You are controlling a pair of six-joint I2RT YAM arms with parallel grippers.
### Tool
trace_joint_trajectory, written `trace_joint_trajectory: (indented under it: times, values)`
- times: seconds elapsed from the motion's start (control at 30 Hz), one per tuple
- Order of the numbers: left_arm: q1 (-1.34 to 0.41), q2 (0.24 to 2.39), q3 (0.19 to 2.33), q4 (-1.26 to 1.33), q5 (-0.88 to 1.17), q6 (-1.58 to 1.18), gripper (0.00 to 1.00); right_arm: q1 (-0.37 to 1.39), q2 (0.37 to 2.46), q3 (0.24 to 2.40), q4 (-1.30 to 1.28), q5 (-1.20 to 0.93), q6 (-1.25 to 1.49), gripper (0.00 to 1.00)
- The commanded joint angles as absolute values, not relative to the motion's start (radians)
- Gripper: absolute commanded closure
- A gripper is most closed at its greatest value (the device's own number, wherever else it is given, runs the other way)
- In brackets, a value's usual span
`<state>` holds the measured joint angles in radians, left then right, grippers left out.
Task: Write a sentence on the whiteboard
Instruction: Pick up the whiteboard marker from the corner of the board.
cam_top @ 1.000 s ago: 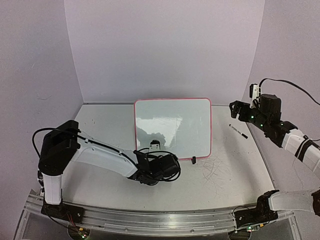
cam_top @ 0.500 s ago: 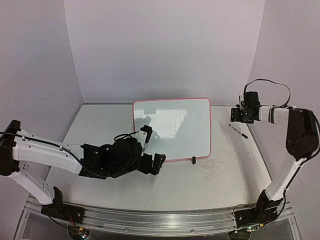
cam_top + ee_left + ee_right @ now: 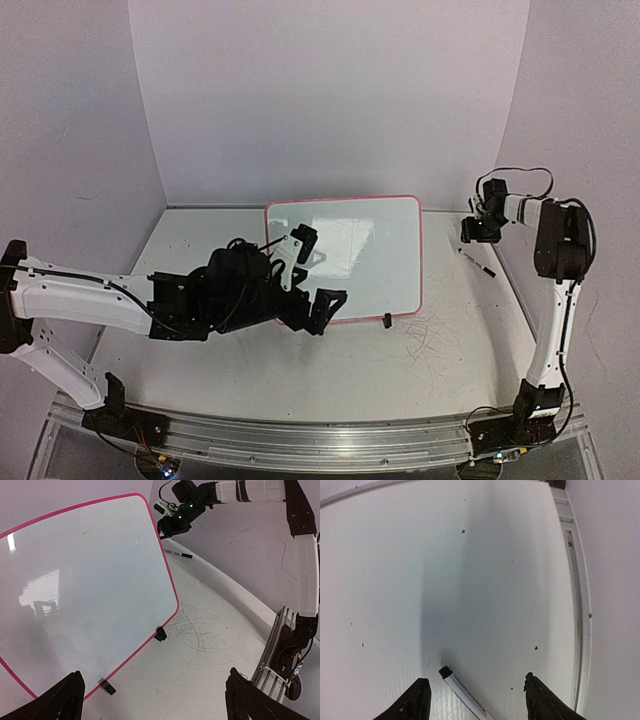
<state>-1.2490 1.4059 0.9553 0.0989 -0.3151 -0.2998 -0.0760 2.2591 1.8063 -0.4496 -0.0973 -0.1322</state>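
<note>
1. Your L arm (image 3: 80,295): wht shell links, blk joint housings, thin blk cable (image 3: 110,285) along it.
2. Your L gripper (image 3: 315,272): blk fingers (image 3: 60,700), blunt wedge tips.
3. Your R arm (image 3: 555,320): slim wht links, blk elbow block.
4. Your R gripper (image 3: 470,228): blk, green LEDs (image 3: 189,504) on wrist, blk cable loop (image 3: 525,172) above.

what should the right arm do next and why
Probably lower the right gripper onto the marker and close. Its jaws hang open above the marker, which lies unheld on the table, and the whiteboard is blank.
</note>
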Motion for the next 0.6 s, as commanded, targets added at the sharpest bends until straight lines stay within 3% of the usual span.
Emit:
trace_joint_trajectory:
  times: [0.0, 0.37, 0.57]
  values:
    - [-1.24, 1.391, 1.047, 0.145, -0.295, -0.251, 0.01, -0.067, 2.28, 1.829, -0.525, -0.119, -0.158, 0.39]
    - [-1.237, 1.426, 1.103, 0.165, -0.194, -0.255, 0.01, -0.078, 2.342, 1.843, -0.527, -0.11, -0.186, 0.66]
    - [-1.237, 1.424, 1.1, 0.168, -0.198, -0.253, 0.01, -0.078, 2.312, 1.776, -0.529, -0.093, -0.184, 0.93]
